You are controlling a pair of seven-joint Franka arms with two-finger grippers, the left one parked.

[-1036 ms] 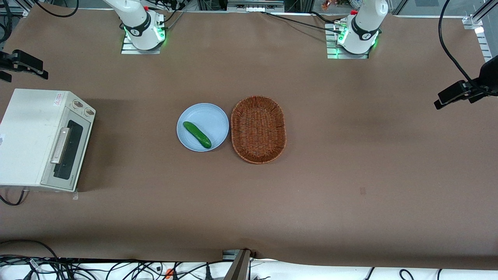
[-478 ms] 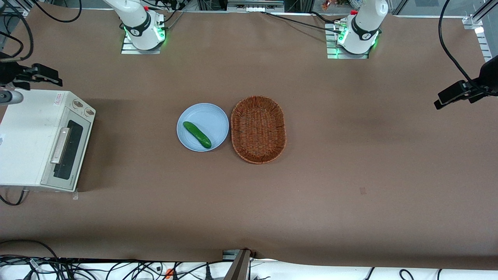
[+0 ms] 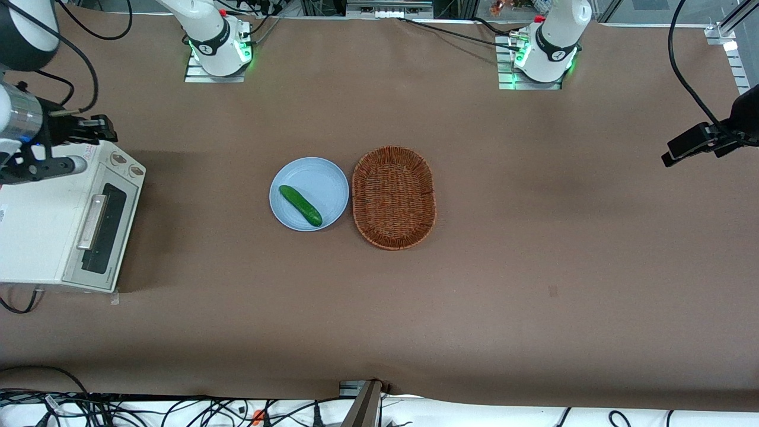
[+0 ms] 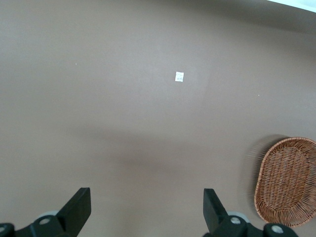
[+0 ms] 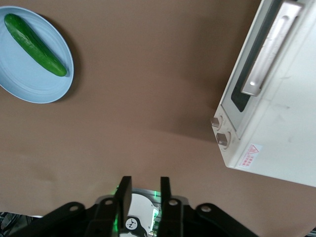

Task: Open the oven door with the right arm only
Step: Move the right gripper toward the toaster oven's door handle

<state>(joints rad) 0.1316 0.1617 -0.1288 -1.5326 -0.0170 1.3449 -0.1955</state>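
Since the earlier frames the right arm [image 3: 24, 35] has swung further into the front view's upper left, bringing its claw [image 3: 98, 131] over the knob end of the cream oven [image 3: 41, 219], its fingers [image 5: 124, 190] narrowly parted around nothing. The oven door [image 3: 98, 234] at the left edge is shut, its silver handle [image 3: 92, 220] untouched. Toward mid-frame on the brown worktop [image 3: 533, 267] lie a blue plate [image 3: 323, 178] with a cucumber [image 3: 300, 205], then a wicker basket [image 3: 394, 197].
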